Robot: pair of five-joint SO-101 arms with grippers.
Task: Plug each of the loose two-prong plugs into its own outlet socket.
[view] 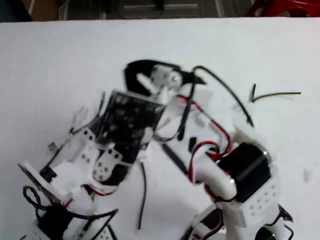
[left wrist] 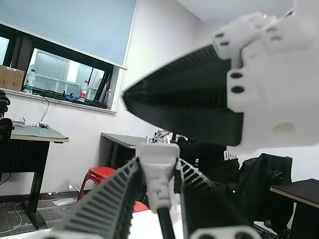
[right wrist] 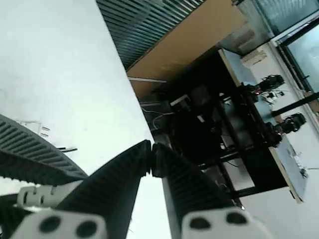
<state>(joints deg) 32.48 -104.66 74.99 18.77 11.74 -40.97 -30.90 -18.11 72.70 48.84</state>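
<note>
In the left wrist view, my left gripper (left wrist: 160, 174) is shut on a white two-prong plug (left wrist: 158, 167), held upright off the table with its black cable hanging down. My right gripper's black finger and white body (left wrist: 239, 84) hang close above it. My right gripper (right wrist: 151, 149) has its fingertips pressed together with nothing between them. Beyond it, a loose white plug (right wrist: 34, 127) lies on the white table (right wrist: 60, 74). In the high view both grippers meet near the table's middle (view: 159, 79).
A thin black wire (view: 275, 94) lies at the right of the table. Another black cable (view: 143, 195) runs between the two arm bases. A small white plug with wires (view: 80, 117) sits left of the left arm.
</note>
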